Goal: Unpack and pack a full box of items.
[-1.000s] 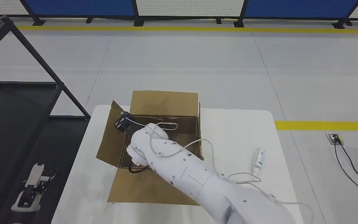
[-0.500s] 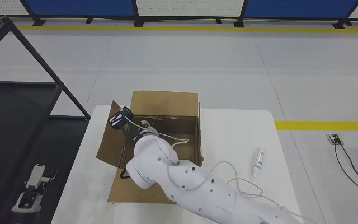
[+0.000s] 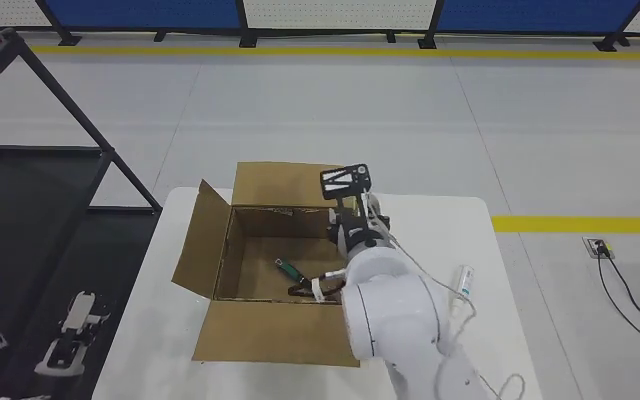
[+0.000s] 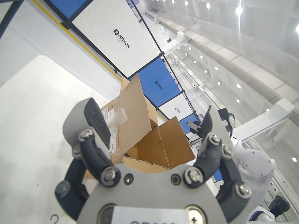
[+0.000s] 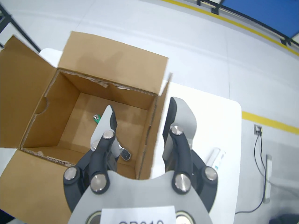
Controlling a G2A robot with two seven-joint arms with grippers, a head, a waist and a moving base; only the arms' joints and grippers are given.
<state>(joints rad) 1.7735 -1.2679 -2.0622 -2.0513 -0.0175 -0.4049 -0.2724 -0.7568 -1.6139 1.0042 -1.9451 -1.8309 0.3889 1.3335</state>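
The open cardboard box [image 3: 290, 190] stands on the left half of the white table [image 3: 420, 220]. On its floor lies a tool with a green handle [image 3: 287, 268] [image 5: 97, 118] and a silver and black head [image 5: 125, 155] [image 3: 308, 290]. My right gripper [image 3: 345, 180] [image 5: 142, 115] hangs open above the box's far right corner. Its fingers [image 5: 112, 117] stand either side of the box's right wall, holding nothing. My left gripper [image 4: 150, 117] is open and empty, low beside the table, looking up at the box [image 4: 144, 127].
A white tube [image 3: 462, 285] [image 5: 217, 158] lies on the table to the right of the box. The box's flaps stand out to the left, far and near sides. A black frame [image 3: 60, 110] stands left of the table.
My right arm has swung from the box's left flap across to its far right corner. The inside of the box has come into sight.
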